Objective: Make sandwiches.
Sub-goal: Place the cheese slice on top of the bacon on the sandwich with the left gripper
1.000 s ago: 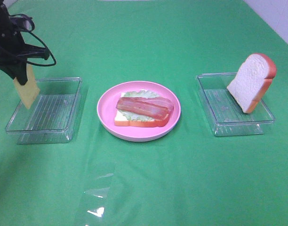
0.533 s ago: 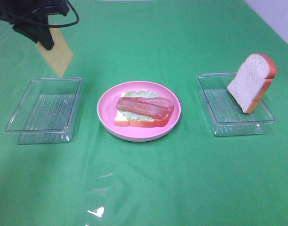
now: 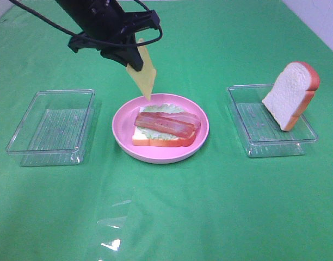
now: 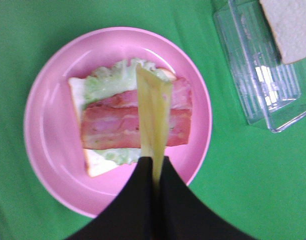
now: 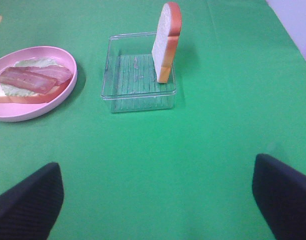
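On the pink plate (image 3: 122,138) lies a half-built sandwich (image 3: 166,126): a white bread slice, pale lettuce and bacon strips on top. My left gripper (image 3: 131,62) hangs above the plate's far left rim, shut on a yellow cheese slice (image 3: 144,76) that dangles down. The left wrist view shows the cheese (image 4: 154,117) edge-on over the bacon (image 4: 110,126), pinched at my left gripper (image 4: 154,169). A second bread slice (image 3: 291,93) leans upright in the right tray (image 3: 255,137). My right gripper (image 5: 155,210) is open over bare cloth, well short of that bread slice (image 5: 166,39).
An empty clear tray (image 3: 51,128) sits left of the plate. The right clear tray (image 5: 138,82) holds only the leaning bread. A green cloth covers the whole table, with a glossy clear patch (image 3: 113,223) near the front.
My left arm has carried the cheese from above the left tray, up and rightward, to a spot over the plate's far rim. The right side is unchanged.
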`<state>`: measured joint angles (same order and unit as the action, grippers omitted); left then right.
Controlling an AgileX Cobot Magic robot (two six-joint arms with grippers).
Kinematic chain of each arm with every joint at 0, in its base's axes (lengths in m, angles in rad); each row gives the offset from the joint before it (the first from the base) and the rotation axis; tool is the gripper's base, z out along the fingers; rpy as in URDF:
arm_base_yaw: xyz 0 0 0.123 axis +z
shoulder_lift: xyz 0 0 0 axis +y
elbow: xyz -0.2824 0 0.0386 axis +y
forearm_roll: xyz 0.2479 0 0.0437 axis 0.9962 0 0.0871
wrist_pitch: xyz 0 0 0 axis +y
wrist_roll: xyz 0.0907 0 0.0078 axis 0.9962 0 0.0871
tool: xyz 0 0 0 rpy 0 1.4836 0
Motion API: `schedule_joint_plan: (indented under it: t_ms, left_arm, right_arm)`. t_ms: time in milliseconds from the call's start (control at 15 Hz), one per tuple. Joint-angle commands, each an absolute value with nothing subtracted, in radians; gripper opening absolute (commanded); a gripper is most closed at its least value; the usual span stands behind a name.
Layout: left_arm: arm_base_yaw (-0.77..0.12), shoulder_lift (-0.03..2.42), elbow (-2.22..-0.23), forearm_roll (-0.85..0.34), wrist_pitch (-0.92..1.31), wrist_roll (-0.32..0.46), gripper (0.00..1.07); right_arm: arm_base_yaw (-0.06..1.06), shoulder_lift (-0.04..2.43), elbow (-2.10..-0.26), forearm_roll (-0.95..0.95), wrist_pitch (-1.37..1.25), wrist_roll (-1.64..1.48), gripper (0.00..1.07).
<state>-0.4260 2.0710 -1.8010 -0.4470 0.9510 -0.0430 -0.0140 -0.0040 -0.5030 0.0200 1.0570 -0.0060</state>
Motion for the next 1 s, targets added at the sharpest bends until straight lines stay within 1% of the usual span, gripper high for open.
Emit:
schedule_joint_plan:
  t_ms: [67,200,267,400,533,600,867,1000]
  left_arm:
    - [-0.434,2.122,-1.792,-0.571,0.933,0.0,0.0]
    - [-0.434,2.19,-1.792,-0.668,0.936,0.047,0.0]
    - [-0.434,2.242,-1.792,-0.759,0.937,0.09,0.0]
    - [-0.434,2.271,-1.792,-0.808,0.931,0.13,0.0]
    - [-0.434,2.281,-1.792,-0.816,0.92,0.153,0.0]
    - [-0.434,2.295,-1.792,-0.824,0.913,0.179,0.0]
    - [-0.434,2.313,-1.792,-0.796,0.893,0.231,0.0]
    - [-0.434,2.309,-1.792,-0.774,0.881,0.23,0.0]
  right_arm:
    - [-0.014,-0.028,-0.5,0.02,1.052,0.0,0.98]
    - [-0.014,-0.028,-0.5,0.02,1.052,0.0,0.98]
    - [-0.014,-0.028,-0.5,0.02,1.052,0.0,0.98]
    - [-0.014,-0.028,-0.5,0.02,1.052,0.0,0.98]
    - [-0.014,-0.028,-0.5,0.02,1.052,0.0,0.98]
    - [-0.014,-0.028,-0.5,0.02,1.052,0.0,0.98]
    - [-0.014,-0.028,-0.5,0.02,1.052,0.0,0.98]
    - [-0.014,-0.028,-0.5,0.02,1.052,0.0,0.98]
